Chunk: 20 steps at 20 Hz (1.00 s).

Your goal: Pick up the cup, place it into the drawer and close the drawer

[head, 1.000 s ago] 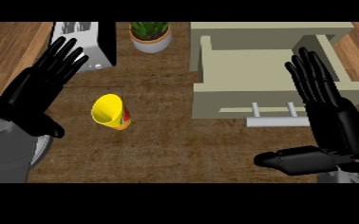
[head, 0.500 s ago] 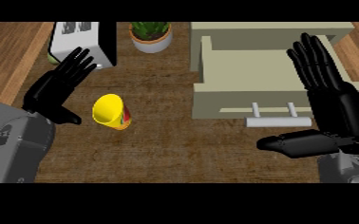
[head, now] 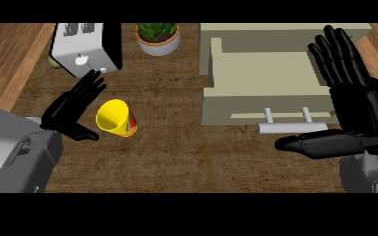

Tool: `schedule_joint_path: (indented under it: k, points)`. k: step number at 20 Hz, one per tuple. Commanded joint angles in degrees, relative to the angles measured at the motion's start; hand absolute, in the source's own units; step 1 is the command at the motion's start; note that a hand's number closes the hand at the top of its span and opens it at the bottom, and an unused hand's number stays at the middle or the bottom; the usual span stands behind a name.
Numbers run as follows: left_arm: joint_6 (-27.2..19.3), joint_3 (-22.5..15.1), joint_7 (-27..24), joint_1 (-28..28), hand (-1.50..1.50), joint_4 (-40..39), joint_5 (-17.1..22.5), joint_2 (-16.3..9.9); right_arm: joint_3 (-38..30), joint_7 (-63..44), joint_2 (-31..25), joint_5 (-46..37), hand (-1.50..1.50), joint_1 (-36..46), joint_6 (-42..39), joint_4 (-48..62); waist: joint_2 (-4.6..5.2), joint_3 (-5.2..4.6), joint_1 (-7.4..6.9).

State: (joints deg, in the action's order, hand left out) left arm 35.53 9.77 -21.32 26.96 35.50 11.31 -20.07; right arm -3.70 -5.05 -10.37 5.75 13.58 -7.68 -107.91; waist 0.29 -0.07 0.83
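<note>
Meanwhile drawer (head: 258,80) sits open beside cup (head: 116,117).

Left hand (head: 71,108) beside yellow cup (head: 116,118)

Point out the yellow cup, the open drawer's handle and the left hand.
yellow cup (head: 114,117), head view, on its open mouth.
drawer handle (head: 292,127), head view, on the middle of the pale bar.
left hand (head: 71,109), head view, on the palm, just left of the cup.
</note>
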Motion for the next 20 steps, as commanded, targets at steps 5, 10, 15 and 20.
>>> schedule_joint_path:
  k: [5, 10, 15, 20]
  points:
    - [0.5, -1.3, -15.3, 4.5, -1.50, -18.0, -8.7, -1.8, 0.4, -1.5, 1.1, -1.0, -1.50, 3.8, 1.4, 1.6, 0.28, -0.09, 0.49]
    - [-3.4, -1.6, -19.7, 5.9, -1.50, -23.1, -10.8, 0.5, -2.9, -1.4, -2.3, 3.4, -1.50, 2.1, -3.2, 0.7, 0.53, -0.15, 1.31]
    - [-2.4, -2.2, -25.3, 3.9, -1.50, -24.4, -12.1, 0.1, -1.0, -3.3, -0.9, 1.5, -1.50, 2.3, -1.2, -1.2, 0.54, -0.20, 1.27]
    - [-3.0, -1.6, -26.3, 4.9, -1.50, -25.4, -11.7, 1.9, -1.0, -0.3, 0.2, 0.4, -1.50, 3.9, -0.6, 2.4, 0.86, -0.28, 1.61]
